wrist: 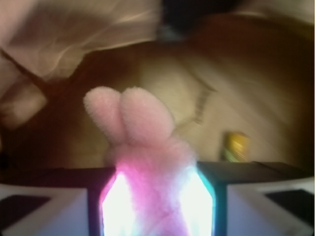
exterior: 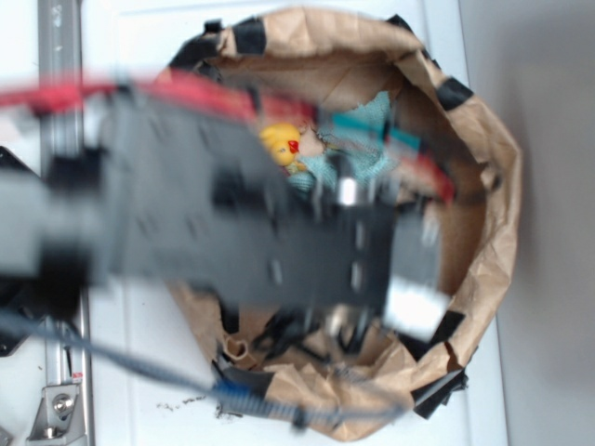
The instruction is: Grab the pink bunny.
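While the arm stretches blurred across the overhead view, it covers most of the brown paper bag that sits on the white table. Black tape patches mark the bag's rolled rim. Just above the arm, inside the bag, a yellow duck with a red beak peeks out, and beside it to the right lies a teal cloth. Red cable runs along the arm's upper edge. At the left a metal rail runs up the table.

From the wrist view the bunny sits right between the two fingers of the gripper. Its two long pink ears stand up and lean slightly left, touching one another, and its fuzzy body fills the gap between the pale pads. The pads press against its sides, so the claw is clenched on the bunny. Bright glare washes out the lower part of the plush, so I cannot make out its face.

Behind the bunny rises the bag's crumpled brown wall. Off to the right, apart from the bunny, a small yellowish thing rests on the bag floor; it is too blurred to name.
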{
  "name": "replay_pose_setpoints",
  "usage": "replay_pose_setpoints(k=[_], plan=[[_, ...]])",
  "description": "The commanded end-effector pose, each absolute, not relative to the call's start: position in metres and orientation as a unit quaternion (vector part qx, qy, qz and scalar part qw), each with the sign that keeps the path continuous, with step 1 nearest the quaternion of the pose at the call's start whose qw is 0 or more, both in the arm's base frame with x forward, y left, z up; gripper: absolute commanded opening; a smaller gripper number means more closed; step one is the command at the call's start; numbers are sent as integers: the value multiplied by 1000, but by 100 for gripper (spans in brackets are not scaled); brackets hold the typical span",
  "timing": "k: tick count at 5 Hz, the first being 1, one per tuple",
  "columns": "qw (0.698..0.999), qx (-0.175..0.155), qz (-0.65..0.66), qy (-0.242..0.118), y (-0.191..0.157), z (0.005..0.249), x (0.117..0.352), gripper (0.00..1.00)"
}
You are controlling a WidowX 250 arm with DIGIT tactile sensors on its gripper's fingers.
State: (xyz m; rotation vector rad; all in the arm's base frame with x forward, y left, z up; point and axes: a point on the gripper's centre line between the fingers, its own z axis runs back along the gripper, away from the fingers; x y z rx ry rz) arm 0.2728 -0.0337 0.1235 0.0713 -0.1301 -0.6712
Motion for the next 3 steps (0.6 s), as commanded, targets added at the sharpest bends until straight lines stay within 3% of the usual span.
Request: replay_pose_setpoints(k=[1,3], plan=[[983,-43,-99,-148,-12,213,276,0],[986,-14,98,-133,-25,215,264,0]])
